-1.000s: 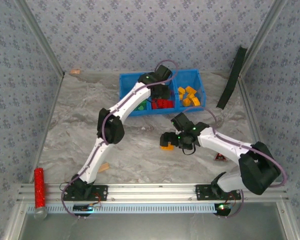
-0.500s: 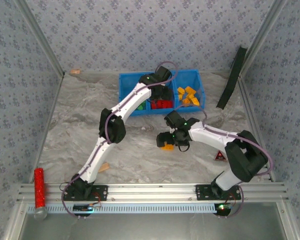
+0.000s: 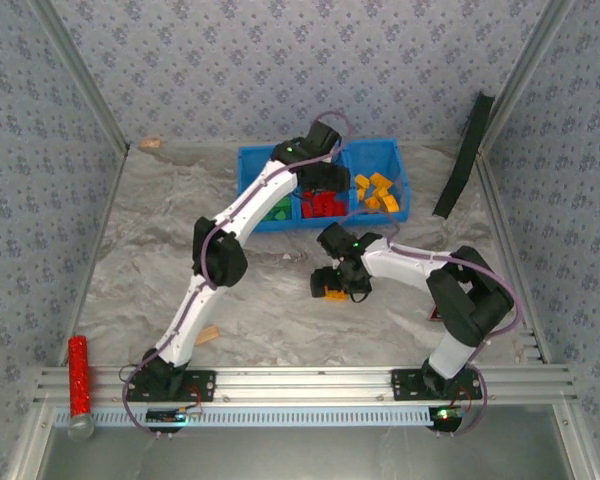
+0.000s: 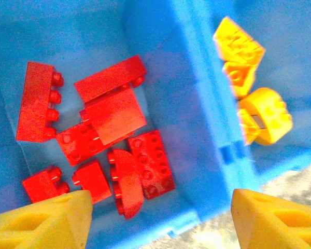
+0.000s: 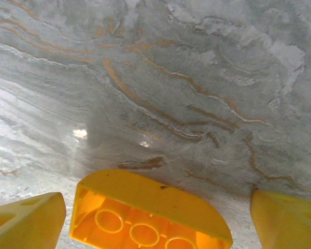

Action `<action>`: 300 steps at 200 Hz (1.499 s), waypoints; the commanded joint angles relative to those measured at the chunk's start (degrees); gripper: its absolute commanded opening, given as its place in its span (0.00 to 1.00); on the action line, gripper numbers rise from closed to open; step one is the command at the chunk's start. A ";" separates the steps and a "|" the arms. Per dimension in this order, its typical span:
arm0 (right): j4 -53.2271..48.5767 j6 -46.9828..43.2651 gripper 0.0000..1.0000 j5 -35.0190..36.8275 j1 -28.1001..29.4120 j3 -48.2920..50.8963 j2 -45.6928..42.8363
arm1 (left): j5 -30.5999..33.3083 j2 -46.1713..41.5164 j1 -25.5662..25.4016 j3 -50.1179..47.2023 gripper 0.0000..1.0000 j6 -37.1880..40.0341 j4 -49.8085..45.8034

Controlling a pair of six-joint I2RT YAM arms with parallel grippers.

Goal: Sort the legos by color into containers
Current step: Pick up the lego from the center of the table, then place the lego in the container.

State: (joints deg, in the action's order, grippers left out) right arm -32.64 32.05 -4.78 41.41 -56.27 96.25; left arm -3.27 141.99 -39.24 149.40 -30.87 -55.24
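The blue tray (image 3: 254, 172) stands at the back of the table. Its left compartment holds green legos (image 3: 280, 212), the middle one red legos (image 3: 325, 205) and the right one yellow legos (image 3: 377, 192). My left gripper (image 3: 318, 182) hangs open over the middle compartment. In the left wrist view the left gripper (image 4: 161, 203) has nothing in it, and several red legos (image 4: 114, 116) lie below, beside the tray's inner wall (image 4: 205, 104). A yellow-orange lego (image 3: 335, 293) lies mid-table. My right gripper (image 3: 333, 282) is open and straddles it. In the right wrist view that lego (image 5: 145, 210) lies hollow side up between the fingers (image 5: 26, 223).
A red glittery cylinder (image 3: 77, 375) lies on the near left rail. A tan wooden block (image 3: 209, 335) sits by the left arm's base and a black strip (image 3: 460, 160) leans on the right wall. Patterned walls close in the marble table (image 3: 140, 260).
My left gripper has opened above the red compartment and lifted a little. The right arm has swung left and its jaws have narrowed slightly round the yellow-orange lego, which has stayed put.
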 commanded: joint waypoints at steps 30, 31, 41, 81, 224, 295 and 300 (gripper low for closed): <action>-3.36 0.56 0.78 1.30 2.65 -1.21 2.94 | -2.84 -11.04 1.29 2.82 0.72 0.11 1.55; -3.38 0.56 0.78 1.28 2.68 -1.21 2.96 | -2.91 -11.13 1.33 2.82 0.72 0.11 1.50; -3.84 0.17 0.70 1.46 2.97 -1.21 3.07 | -3.84 -12.25 1.94 2.83 0.72 -0.05 1.13; -6.00 -0.58 0.58 2.58 3.64 -0.67 2.51 | -2.11 -17.70 3.70 2.05 0.72 3.02 -2.14; -24.76 -19.12 0.54 9.92 -21.15 -31.82 1.12 | 2.47 -65.64 17.00 -59.58 0.81 16.98 6.26; -26.34 -21.59 0.55 11.45 -26.93 -54.93 19.73 | 4.81 -70.63 18.15 -69.85 0.83 28.89 10.53; -26.54 -21.55 0.55 11.55 -27.07 -56.63 21.32 | 4.77 -70.72 18.15 -70.50 0.83 29.25 10.92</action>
State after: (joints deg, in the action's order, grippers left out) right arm -56.31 12.10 5.67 15.64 -105.71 111.26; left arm -0.05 72.73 -21.37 81.73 -6.87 -47.62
